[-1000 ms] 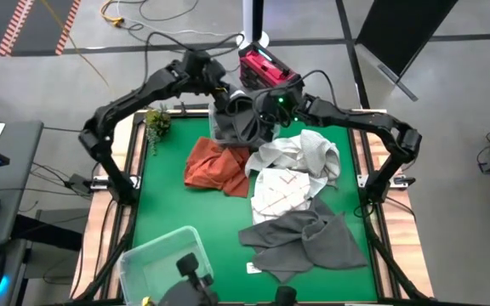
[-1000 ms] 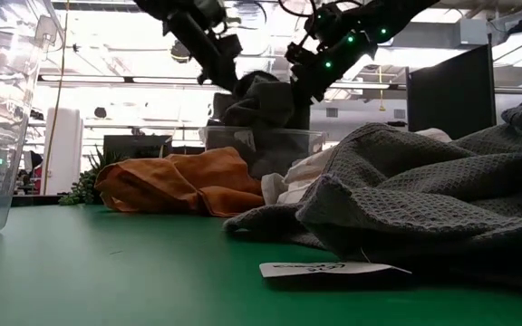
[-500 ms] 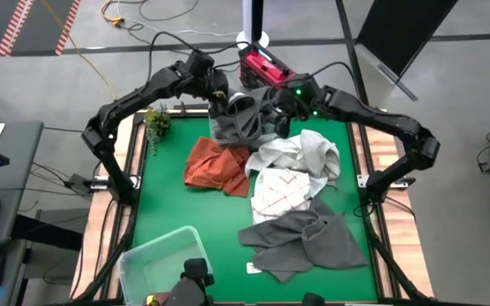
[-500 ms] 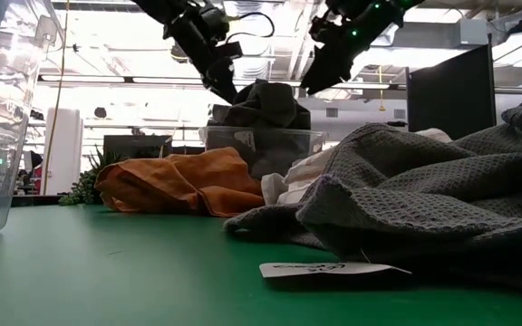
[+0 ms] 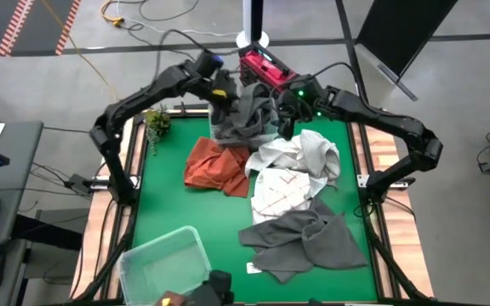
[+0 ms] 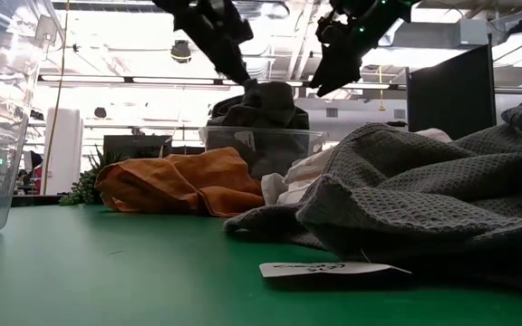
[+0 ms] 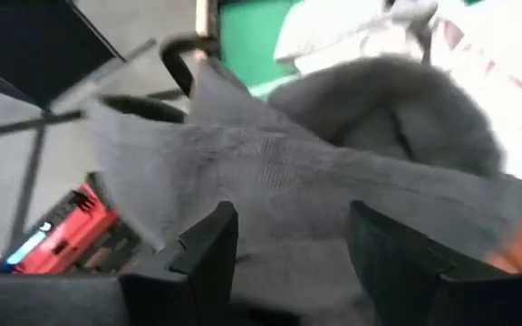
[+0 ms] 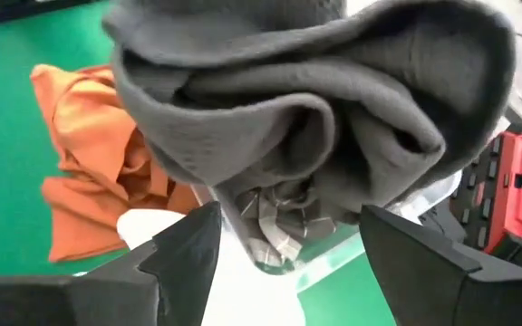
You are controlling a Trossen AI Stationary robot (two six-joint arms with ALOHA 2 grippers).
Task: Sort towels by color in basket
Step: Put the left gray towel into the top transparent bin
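From overhead, both arms reach to the table's far edge, where the dark grey towel (image 5: pixel 247 115) is heaped on a clear basket (image 5: pixel 228 134). The left gripper (image 5: pixel 225 90) and right gripper (image 5: pixel 286 109) flank it. At table level, both hang tilted inward above the pile. Each wrist camera shows fingers spread apart, holding nothing, towel beneath.

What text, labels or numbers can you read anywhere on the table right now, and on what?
None can be read.
White tag lying on the green table by the grey waffle towel: dark marks, too blurred to read.
Red device beyond the table's far edge: no readable lettering.
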